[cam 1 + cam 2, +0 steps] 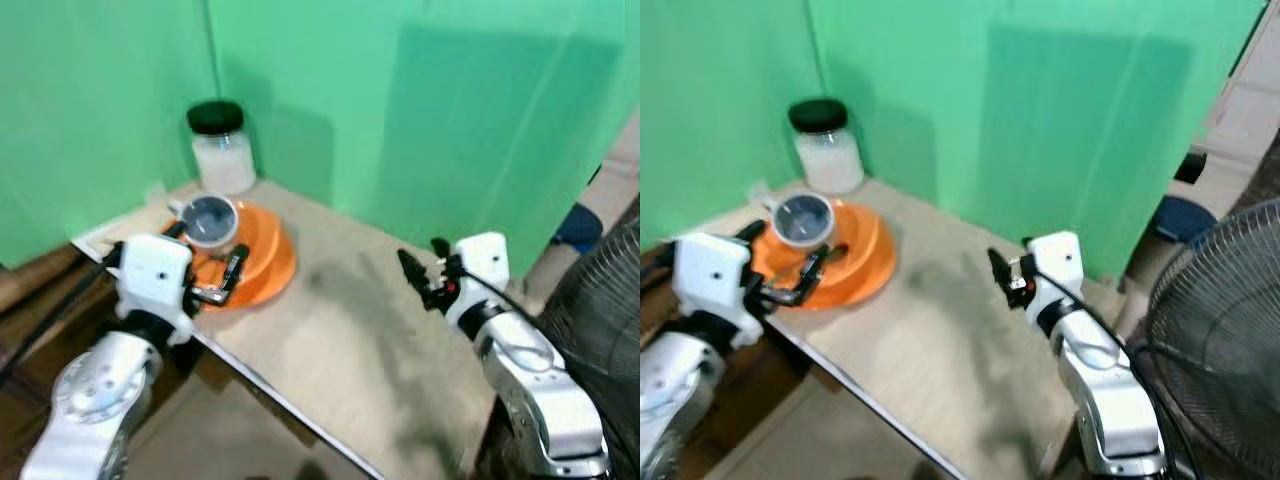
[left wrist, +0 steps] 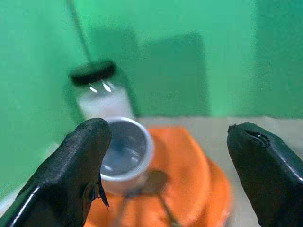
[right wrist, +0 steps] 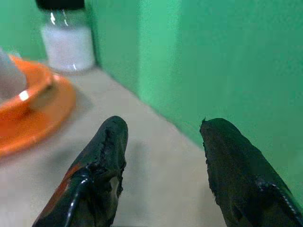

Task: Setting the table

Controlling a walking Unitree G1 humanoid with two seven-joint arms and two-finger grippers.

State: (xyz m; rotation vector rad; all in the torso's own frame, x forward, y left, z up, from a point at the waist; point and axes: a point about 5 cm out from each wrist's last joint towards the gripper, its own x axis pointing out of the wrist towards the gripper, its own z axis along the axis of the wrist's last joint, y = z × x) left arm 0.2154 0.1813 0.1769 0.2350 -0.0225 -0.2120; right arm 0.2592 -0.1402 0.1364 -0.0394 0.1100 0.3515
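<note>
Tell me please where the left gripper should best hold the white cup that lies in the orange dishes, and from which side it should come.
Probably the cup is best gripped across its round wall, coming level from the robot's side, where the left gripper already faces it, open. The cup lies tipped toward the robot in the orange dishes; its small handle points toward the robot's left, so the near rim is free.

Silver jointed arms end in white boxy wrist housings [image 1: 155, 268], with black fingers [image 2: 78, 175] and black cables.

The left gripper [image 1: 213, 268] is held fingers apart at the near edge of the orange plate [image 1: 268, 262]; the right gripper [image 1: 424, 272] — also spread — is held well apart from it.
</note>
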